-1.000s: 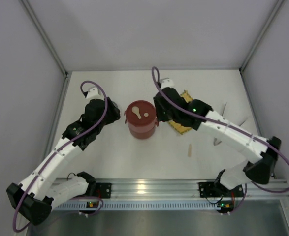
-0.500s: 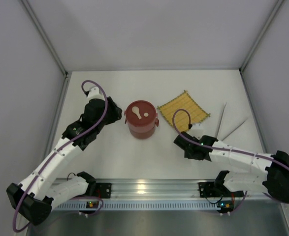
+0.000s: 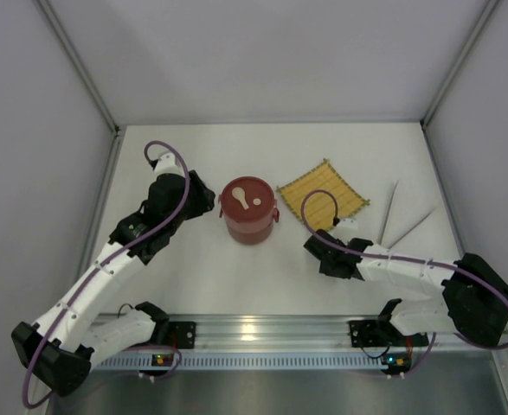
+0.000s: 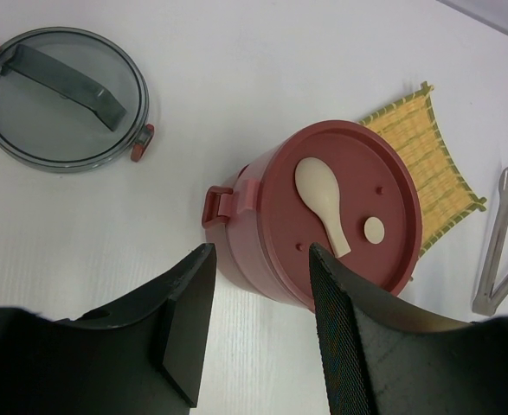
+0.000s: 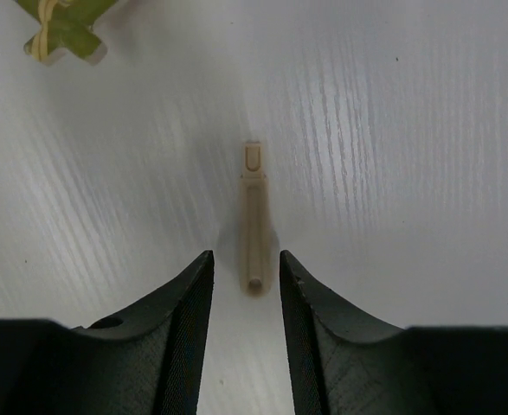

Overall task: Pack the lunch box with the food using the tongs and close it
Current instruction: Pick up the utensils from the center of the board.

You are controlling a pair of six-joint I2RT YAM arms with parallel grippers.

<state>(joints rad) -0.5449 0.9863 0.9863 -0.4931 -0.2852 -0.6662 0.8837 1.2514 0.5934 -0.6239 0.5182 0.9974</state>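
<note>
Two arms work at a white table (image 3: 193, 147), and the lunch box (image 3: 252, 226) stands between them, nearer the left one. It is stacked and capped, its flat maroon lid on top, with a small beige spoon (image 4: 323, 201) lying on that lid beside a pale dot.

The left gripper (image 4: 258, 324) hovers just to the left of the lunch box. Its jaws stand apart with nothing between them. From the left wrist camera the lunch box sits straight ahead of the fingertips, close but not touched; one side handle faces the gripper. Farther off to that camera's left lies a round smoky-grey lid (image 4: 28, 112) with a dark handle, flat on the table.

The right gripper (image 5: 245, 264) is low over the table, well apart from the lunch box, on the near right side. Its jaws are also open. A short beige stick (image 5: 253, 216) lies flat on the table, its near end between the two fingertips with a thin gap on each side, the rest pointing away from the gripper. Nothing is gripped.

The tongs (image 3: 389, 209) lie on the table at the far right, spread in a V, beyond the right gripper and untouched. A yellow woven mat (image 3: 323, 192) lies between the tongs and the lunch box, turned like a diamond.
</note>
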